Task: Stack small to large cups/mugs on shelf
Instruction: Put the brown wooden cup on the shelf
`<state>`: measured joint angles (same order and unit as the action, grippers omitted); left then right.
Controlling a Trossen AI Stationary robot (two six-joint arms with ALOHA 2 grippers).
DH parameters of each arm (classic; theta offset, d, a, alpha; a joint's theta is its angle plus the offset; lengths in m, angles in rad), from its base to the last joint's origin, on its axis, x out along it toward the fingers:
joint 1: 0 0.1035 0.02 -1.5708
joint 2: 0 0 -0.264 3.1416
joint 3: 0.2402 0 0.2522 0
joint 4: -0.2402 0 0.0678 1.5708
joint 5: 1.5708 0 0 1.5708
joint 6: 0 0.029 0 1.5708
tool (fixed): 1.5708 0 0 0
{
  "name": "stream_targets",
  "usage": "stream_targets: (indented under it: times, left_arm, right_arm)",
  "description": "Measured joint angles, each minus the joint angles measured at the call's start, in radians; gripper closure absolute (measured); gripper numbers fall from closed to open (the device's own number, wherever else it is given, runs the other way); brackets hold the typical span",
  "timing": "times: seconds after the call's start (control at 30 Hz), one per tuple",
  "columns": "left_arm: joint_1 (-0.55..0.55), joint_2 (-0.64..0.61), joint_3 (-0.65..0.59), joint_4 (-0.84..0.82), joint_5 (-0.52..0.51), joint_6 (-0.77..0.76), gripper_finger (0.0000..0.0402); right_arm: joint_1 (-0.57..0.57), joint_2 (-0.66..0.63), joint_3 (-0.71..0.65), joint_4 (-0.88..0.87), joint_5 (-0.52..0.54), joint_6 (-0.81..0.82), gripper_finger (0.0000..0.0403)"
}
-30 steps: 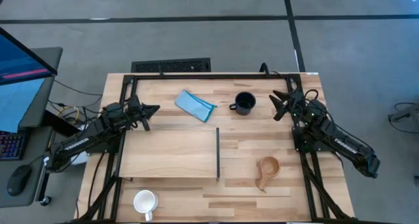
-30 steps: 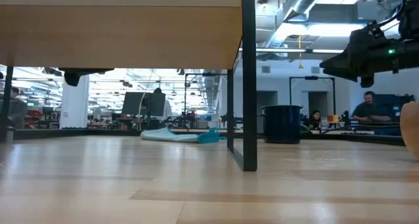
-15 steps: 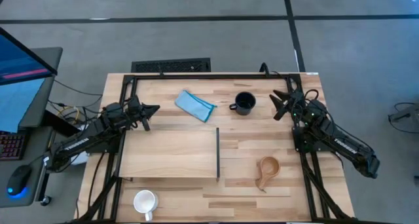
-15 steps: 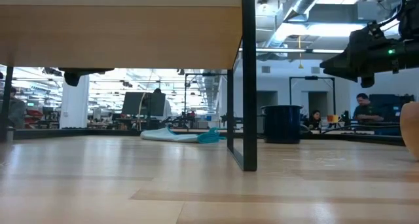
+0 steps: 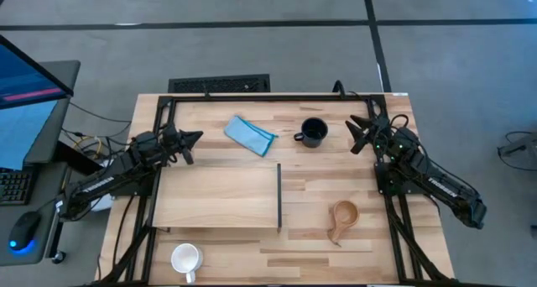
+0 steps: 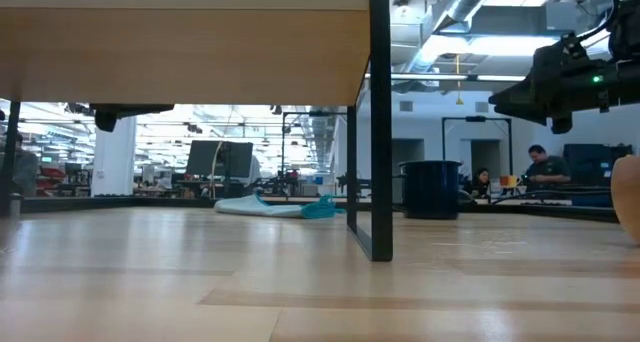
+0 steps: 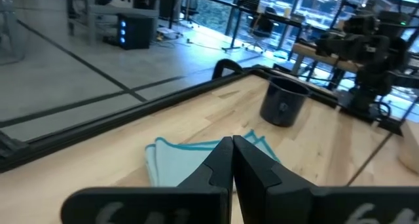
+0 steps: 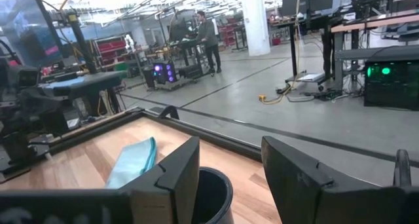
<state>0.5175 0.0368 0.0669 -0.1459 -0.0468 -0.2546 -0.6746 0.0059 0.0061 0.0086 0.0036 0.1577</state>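
The black mug stands upright at the table's far middle; it also shows in the low view, the left wrist view and the right wrist view. The tan wooden cup sits near right. The white mug stands at the near left edge. The shelf is a pale board raised above the table. My left gripper is shut and empty at the far left, above the table. My right gripper is open and empty, right of the black mug.
A folded blue cloth lies at the far middle, between my left gripper and the black mug. A black frame runs along the table's far edge and sides. The shelf's dark leg stands mid-table.
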Motion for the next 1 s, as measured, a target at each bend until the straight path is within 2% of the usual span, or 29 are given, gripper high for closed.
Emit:
stream_targets:
  times: [0.7, 0.83, 1.0]
  left_arm:
    - [0.000, 0.000, 0.000, 0.001, -0.010, 0.000, 0.0401]
    - [0.000, 0.000, 0.000, 0.001, -0.011, 0.000, 0.0401]
    - [0.000, 0.000, 0.000, 0.001, -0.011, 0.000, 0.0401]
  right_arm:
    - [0.000, 0.000, 0.000, 0.000, -0.003, 0.000, 0.0216]
    - [0.010, 0.000, 0.000, 0.000, -0.005, 0.073, 0.0217]
    - [0.013, 0.000, 0.000, 0.000, -0.005, 0.078, 0.0212]
